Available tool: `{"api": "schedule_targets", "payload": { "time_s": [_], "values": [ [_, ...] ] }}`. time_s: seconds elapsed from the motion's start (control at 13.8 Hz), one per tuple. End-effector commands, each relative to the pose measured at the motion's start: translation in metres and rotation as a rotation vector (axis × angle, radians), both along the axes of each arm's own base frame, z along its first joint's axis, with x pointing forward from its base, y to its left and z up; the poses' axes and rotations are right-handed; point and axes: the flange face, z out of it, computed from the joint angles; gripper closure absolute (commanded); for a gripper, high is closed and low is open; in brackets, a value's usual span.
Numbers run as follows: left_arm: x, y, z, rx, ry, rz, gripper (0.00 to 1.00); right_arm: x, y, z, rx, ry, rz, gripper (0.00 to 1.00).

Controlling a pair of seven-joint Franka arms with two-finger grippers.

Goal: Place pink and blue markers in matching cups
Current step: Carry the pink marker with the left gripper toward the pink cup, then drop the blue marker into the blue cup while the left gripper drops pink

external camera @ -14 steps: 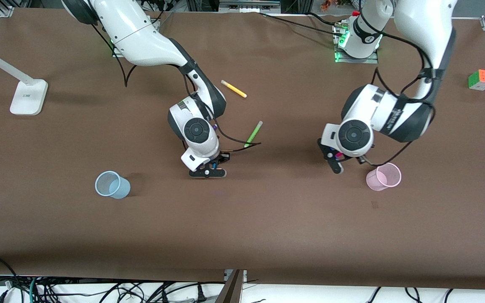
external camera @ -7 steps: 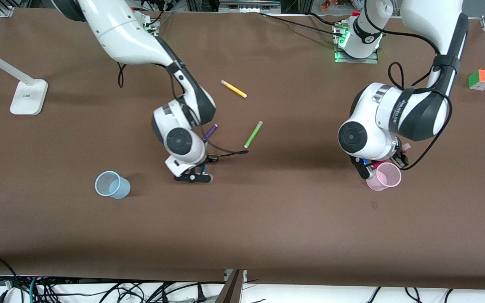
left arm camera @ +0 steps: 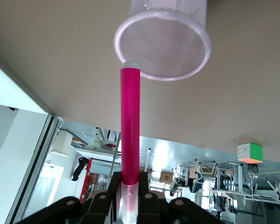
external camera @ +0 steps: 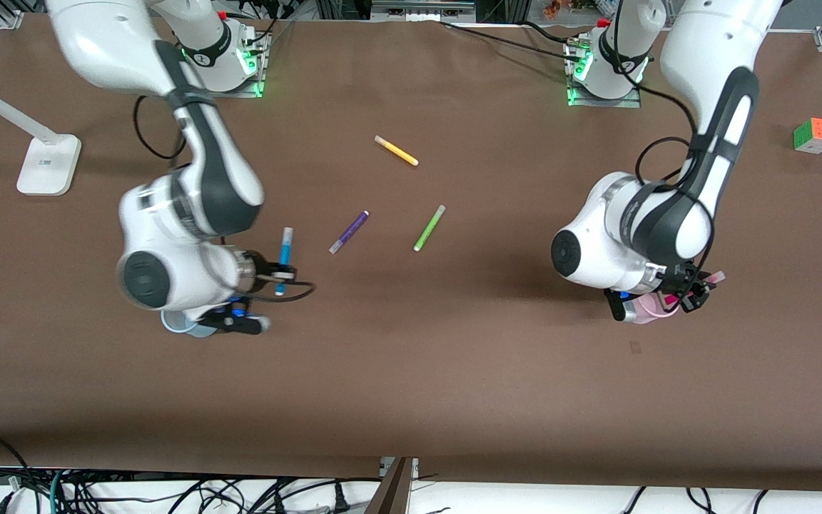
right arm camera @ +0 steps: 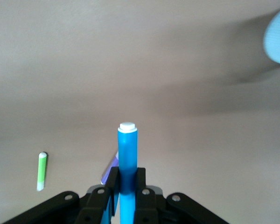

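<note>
Two releases are being lined up, and each turns on how a marker's long axis points relative to its cup's mouth.

The pink marker (left arm camera: 130, 140) is held clamped in the left tool (left arm camera: 129, 205), over the pink cup (left arm camera: 163, 44) at the left arm's end of the bench (external camera: 454, 371). In the left wrist view its pale tip is seen at the rim, aimed into the mouth.

The blue marker (right arm camera: 128, 163) is gripped in the right tool (right arm camera: 127, 196), close beside the blue cup (right arm camera: 277, 32). Its axis is seen pointing straight out from the gripper, not toward that cup, so reorienting appears needed.
</note>
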Motion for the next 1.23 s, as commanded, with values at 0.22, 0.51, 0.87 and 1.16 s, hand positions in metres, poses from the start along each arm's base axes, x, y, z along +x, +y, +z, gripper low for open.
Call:
{"api": "schedule_targets", "payload": {
  "time_s": [0.22, 0.51, 0.87, 1.16],
  "values": [
    [0.006, 0.004, -0.016, 0.008, 0.021, -0.025, 0.01, 0.019, -0.106, 0.021, 0.161, 0.091, -0.098, 1.00],
    [0.008, -0.001, -0.008, -0.005, -0.001, -0.030, 0.00, 0.023, -0.178, 0.021, 0.233, 0.111, -0.160, 1.00],
    [0.018, -0.004, 0.050, -0.182, -0.076, 0.108, 0.00, 0.027, -0.253, -0.011, 0.367, 0.135, -0.287, 1.00],
    [0.017, 0.005, 0.094, -0.350, -0.203, 0.307, 0.00, 0.026, -0.293, -0.063, 0.515, 0.161, -0.349, 1.00]
  ]
}}
